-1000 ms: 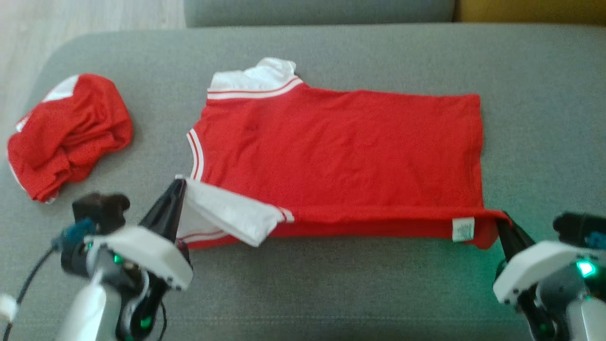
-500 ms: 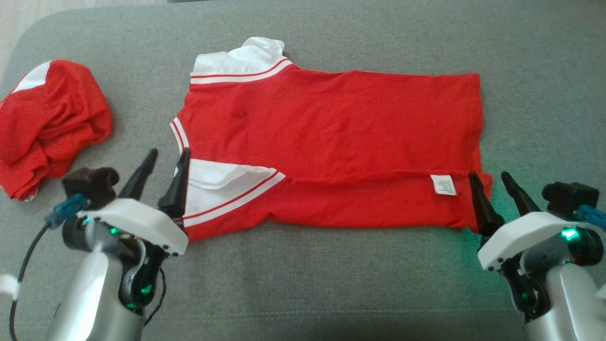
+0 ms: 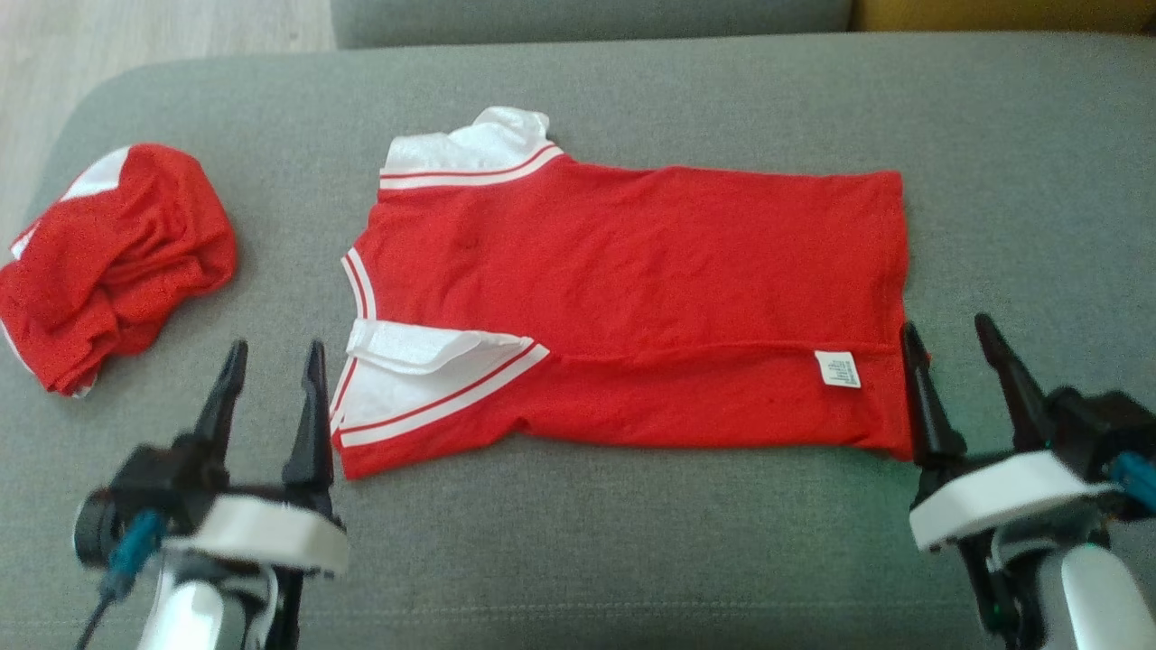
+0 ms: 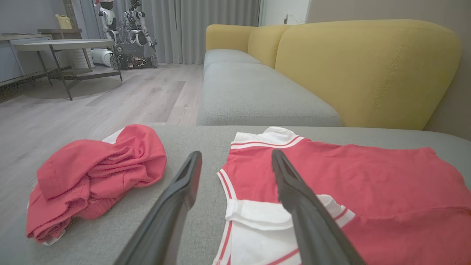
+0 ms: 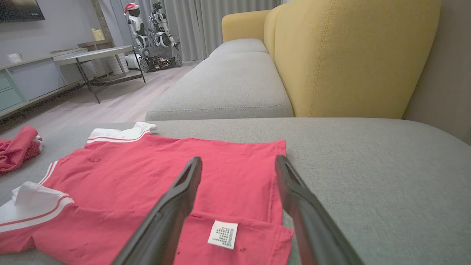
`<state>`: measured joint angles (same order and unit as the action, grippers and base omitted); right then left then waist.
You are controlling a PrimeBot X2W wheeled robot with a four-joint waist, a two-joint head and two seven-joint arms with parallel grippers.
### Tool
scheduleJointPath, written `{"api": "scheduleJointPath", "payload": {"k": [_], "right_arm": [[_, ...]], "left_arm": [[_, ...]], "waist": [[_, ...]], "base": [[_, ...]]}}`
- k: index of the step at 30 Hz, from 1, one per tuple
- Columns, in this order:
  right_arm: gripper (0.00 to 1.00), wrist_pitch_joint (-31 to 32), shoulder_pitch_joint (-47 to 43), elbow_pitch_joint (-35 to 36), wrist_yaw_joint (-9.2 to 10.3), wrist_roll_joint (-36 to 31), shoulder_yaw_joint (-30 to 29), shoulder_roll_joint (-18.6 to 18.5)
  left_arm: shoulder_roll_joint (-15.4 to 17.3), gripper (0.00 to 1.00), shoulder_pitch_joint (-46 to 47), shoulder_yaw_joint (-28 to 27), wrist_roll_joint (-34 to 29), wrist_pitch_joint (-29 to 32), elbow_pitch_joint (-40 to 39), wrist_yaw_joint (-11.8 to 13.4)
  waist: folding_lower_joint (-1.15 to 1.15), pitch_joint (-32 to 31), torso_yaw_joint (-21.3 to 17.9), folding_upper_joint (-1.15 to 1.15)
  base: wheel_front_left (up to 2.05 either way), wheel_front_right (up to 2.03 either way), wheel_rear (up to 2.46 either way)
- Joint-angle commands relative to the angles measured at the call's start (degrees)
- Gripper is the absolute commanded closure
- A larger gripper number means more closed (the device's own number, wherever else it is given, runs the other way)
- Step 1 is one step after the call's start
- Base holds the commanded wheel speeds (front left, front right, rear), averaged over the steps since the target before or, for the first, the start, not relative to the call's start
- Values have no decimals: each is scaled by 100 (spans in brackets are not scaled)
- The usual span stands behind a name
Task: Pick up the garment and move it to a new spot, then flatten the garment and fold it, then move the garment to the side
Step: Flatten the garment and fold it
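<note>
Our red shirt (image 3: 632,289) lies flat, near edge folded over, label (image 3: 837,369) up; left pincer (image 3: 276,352) and right pincer (image 3: 946,327), clamped before, now gape beside it.

Head cam looks down at garment (image 3: 632,271); wrist cams low, close, facing yellow backrest (image 4: 360,66); all share it.

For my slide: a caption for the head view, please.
The left gripper and right gripper, both open, flank the part-folded red shirt on a grey cushion.
</note>
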<state>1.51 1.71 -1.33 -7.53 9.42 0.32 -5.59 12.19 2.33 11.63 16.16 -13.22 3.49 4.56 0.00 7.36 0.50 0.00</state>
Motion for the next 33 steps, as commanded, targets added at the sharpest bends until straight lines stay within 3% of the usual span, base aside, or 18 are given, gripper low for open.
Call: {"api": "scheduleJointPath", "payload": {"k": [1,9,33], "right_arm": [[0,-49,8,280,4,-43,153,4],[0,93,-456,681,4,-53,156,114],[0,190,-470,718,4,0,122,194]], "left_arm": [[121,0,17,-218,-54,-63,-246,43],[140,0,-495,-170,2,32,-361,113],[250,0,-357,-190,263,407,-445,133]], "waist": [[0,-96,-8,0],[0,-324,-28,0],[0,-283,-19,0]], "base": [[0,0,0],[0,0,0],[0,0,0]]}}
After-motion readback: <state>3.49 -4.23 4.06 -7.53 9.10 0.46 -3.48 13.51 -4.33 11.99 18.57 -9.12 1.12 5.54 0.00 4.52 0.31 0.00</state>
